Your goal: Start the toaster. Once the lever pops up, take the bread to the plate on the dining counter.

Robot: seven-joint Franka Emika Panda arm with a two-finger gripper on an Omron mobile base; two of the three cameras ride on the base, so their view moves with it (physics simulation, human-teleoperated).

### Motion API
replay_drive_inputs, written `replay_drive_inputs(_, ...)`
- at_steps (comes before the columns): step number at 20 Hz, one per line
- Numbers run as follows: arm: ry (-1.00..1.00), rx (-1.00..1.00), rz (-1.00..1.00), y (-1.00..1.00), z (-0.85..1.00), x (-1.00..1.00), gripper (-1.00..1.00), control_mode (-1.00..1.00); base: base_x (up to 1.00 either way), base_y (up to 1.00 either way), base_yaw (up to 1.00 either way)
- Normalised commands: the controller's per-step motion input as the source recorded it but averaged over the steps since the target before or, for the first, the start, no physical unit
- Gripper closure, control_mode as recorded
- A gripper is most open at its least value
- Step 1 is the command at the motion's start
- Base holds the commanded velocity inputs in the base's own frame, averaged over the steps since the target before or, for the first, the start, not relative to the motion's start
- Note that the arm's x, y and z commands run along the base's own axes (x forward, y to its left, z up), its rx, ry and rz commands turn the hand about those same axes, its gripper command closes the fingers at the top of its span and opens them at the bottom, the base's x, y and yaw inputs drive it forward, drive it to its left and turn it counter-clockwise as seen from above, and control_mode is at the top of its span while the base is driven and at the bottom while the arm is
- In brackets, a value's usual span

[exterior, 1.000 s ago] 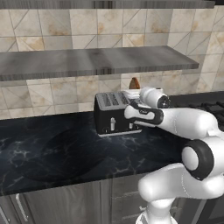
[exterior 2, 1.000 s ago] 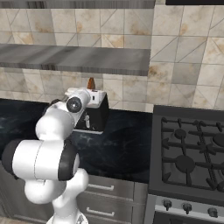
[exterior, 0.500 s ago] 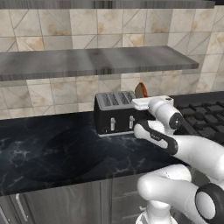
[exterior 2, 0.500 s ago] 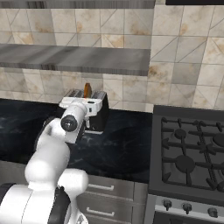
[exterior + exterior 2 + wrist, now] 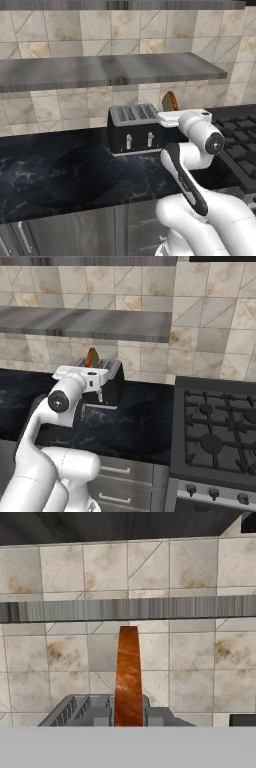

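The hand squeezes the bread — holding it up just beside the toaster.

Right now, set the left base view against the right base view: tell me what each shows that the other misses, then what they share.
Left base view alone: the toaster's front with both silvery levers in clear view.

Right base view alone: much of the gas stove with its burners and front knobs.

Both: the black toaster, the bread held up on edge above the hand, the grey wall shelf, the tiled wall, the black marble worktop and the white arm.
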Motion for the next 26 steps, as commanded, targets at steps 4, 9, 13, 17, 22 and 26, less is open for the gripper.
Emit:
replay_drive_inputs(4,0.07,0.00,-0.03,0.00,0.08,-0.97,1.00,-1.00,0.00,0.00,0.00)
replay_drive_inputs(9,0.13,0.00,0.00,-0.05,0.15,-0.96,1.00,-1.00,0.00,0.00,0.00)
replay_drive_inputs(13,0.20,0.00,-0.01,0.00,0.31,-0.90,1.00,-1.00,0.00,0.00,0.00)
replay_drive_inputs(17,0.21,0.00,-0.03,0.00,0.32,-0.83,1.00,-1.00,0.00,0.00,0.00)
replay_drive_inputs(22,0.22,-0.02,-0.02,0.00,0.42,-0.60,1.00,-1.00,0.00,0.00,0.00)
replay_drive_inputs(26,0.15,0.00,0.00,0.00,0.29,-0.36,1.00,-1.00,0.00,0.00,0.00)
